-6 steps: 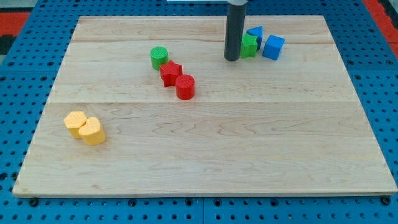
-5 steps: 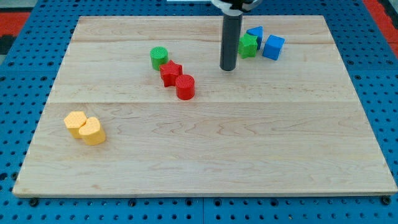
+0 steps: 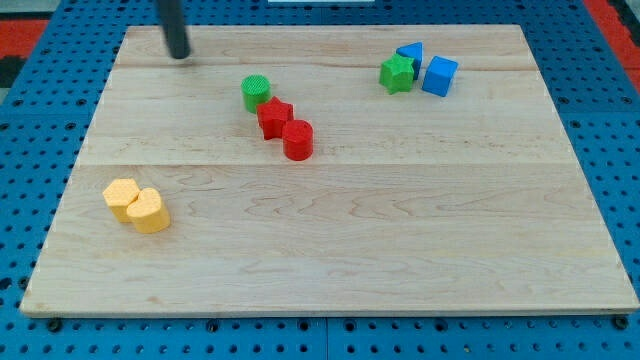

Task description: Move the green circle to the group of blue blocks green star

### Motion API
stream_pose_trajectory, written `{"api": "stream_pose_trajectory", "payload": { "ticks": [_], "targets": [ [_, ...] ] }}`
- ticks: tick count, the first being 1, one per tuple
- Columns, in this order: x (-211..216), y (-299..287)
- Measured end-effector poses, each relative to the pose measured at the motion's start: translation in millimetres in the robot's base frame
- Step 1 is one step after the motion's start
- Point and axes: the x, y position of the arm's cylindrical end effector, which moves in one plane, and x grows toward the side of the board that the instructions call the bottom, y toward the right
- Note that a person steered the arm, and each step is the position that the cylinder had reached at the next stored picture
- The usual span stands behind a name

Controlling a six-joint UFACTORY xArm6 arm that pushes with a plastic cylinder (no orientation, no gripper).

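Observation:
The green circle (image 3: pixel 256 92) stands on the wooden board (image 3: pixel 330 230), left of centre near the view's top, touching the red star (image 3: pixel 273 117). The green star (image 3: pixel 397 73) sits at the view's upper right, against a blue block (image 3: pixel 410 54) and beside a blue cube (image 3: pixel 439 76). My tip (image 3: pixel 179 56) is at the view's upper left, above and to the left of the green circle, apart from it.
A red cylinder (image 3: pixel 297 140) touches the red star on its lower right. Two yellow blocks (image 3: pixel 121 197) (image 3: pixel 148 211) sit together at the view's lower left. A blue pegboard (image 3: pixel 620 130) surrounds the board.
My tip has moved from beside the green star far to the view's left and up, to the board's upper left. No block has moved.

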Motion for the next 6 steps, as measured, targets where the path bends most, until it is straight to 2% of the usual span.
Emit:
{"api": "stream_pose_trajectory", "payload": {
  "ticks": [1, 2, 3, 4, 5, 6],
  "targets": [
    [67.1, 36.6],
    [39.9, 138.8],
    [41.2, 237.0],
    [61.7, 177.9],
    [91.6, 194.8],
    [84.9, 278.0]
  ]
}}
